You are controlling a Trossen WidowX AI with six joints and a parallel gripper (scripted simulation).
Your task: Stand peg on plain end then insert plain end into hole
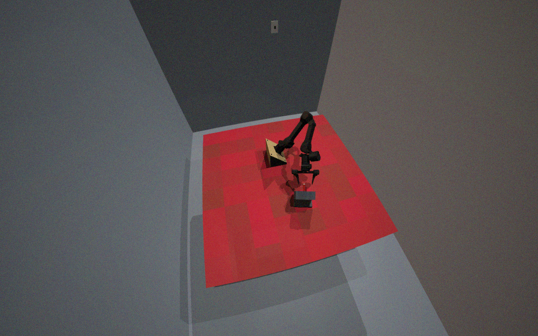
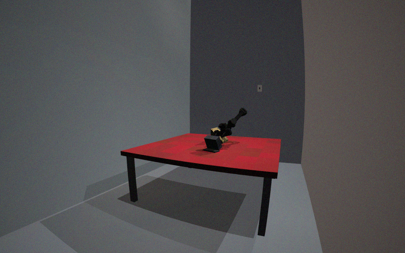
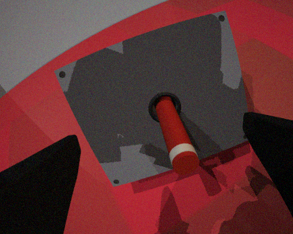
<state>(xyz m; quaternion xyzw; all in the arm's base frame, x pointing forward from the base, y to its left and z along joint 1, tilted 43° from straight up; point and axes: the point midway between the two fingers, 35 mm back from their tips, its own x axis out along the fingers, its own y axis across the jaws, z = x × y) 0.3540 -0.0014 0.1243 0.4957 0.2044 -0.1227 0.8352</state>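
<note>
a: where's the peg (image 3: 175, 135)?

b: in the hole (image 3: 164, 105) of the grey panel (image 3: 120, 104). its plain end is sunk in, and the end with the white band (image 3: 181, 151) sticks out toward the wrist camera.

a: and the gripper (image 3: 164, 165)?

b: spread wide, grasping nothing. in the wrist view one dark finger (image 3: 31, 204) sits at the lower left and the other at the right edge, both well apart from the peg, which lies between them untouched.

a: what does the top view give?

b: the arm (image 1: 304, 133) bends over the red table (image 1: 237, 234), its gripper (image 1: 304, 177) pointing down at the panel (image 1: 304, 196), which shows there as a small grey block. a speck of red shows between the fingers and the block; too small to say more.

a: anything else on the table?

b: a tan wedge-shaped block (image 1: 274, 153) where the arm starts.

a: exterior view?

b: the panel's dark back (image 2: 212, 142) faces that camera, so peg and fingers are hidden behind it.
</note>
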